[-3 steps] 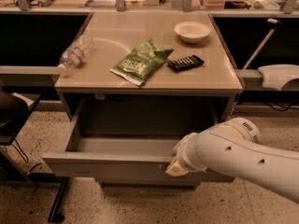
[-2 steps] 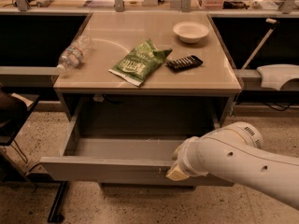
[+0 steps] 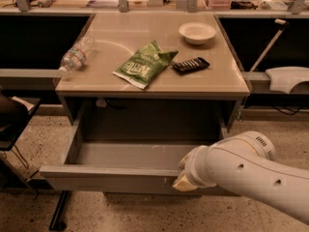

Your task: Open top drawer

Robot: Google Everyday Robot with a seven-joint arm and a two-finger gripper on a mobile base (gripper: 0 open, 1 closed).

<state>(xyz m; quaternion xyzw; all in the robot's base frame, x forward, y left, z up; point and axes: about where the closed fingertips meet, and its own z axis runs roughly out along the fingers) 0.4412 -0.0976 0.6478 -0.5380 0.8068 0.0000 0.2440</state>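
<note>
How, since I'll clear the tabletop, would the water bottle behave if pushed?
The water bottle lies sideways by the table's left edge, so it would probably roll, perhaps off. Clear plastic: likely light. The tool is at the top drawer front.

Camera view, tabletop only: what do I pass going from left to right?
First the water bottle → green chip bag → white bowl. Lower down, off the tabletop, the gripper is at the front panel of the open top drawer.

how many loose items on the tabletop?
4: clear plastic bottle left edge, green snack bag centre, black ridged bar beside it, white bowl back right. Gripper at open grey top drawer front.
</note>
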